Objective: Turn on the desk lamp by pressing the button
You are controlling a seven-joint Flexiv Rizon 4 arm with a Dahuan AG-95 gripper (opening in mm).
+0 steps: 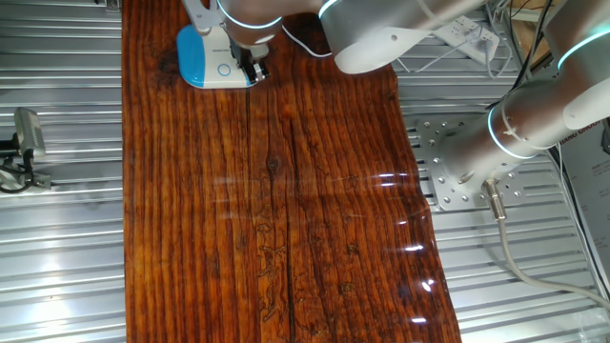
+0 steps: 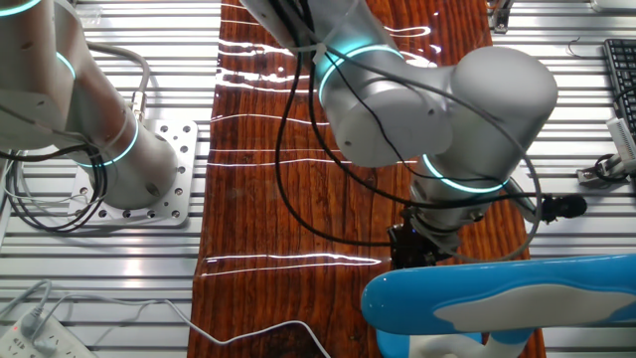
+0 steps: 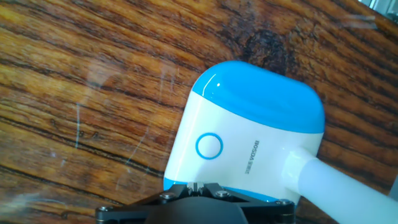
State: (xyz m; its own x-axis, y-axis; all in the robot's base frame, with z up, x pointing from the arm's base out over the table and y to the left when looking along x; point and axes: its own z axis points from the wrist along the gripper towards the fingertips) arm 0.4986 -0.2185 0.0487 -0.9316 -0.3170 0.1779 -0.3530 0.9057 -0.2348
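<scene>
The desk lamp (image 1: pixel 212 57) stands at the far left end of the wooden table, its base white on top with a blue rim. The button (image 3: pixel 209 145) is a small blue-outlined circle on the white face, also visible in one fixed view as the button (image 1: pixel 225 69). My gripper (image 3: pixel 195 185) hovers low at the base's near edge, just short of the circle, its metal fingertips pressed together with nothing between them. In one fixed view my gripper (image 1: pixel 254 71) is at the base's right edge. The lamp's blue-and-white head (image 2: pixel 497 298) fills the foreground of the other fixed view.
A white power strip (image 1: pixel 465 32) and cables lie off the table's far right. The arm's mounting plate (image 1: pixel 446 164) sits beside the table. The same power strip (image 2: pixel 30 333) and a white cable (image 2: pixel 248 333) lie near the lamp end.
</scene>
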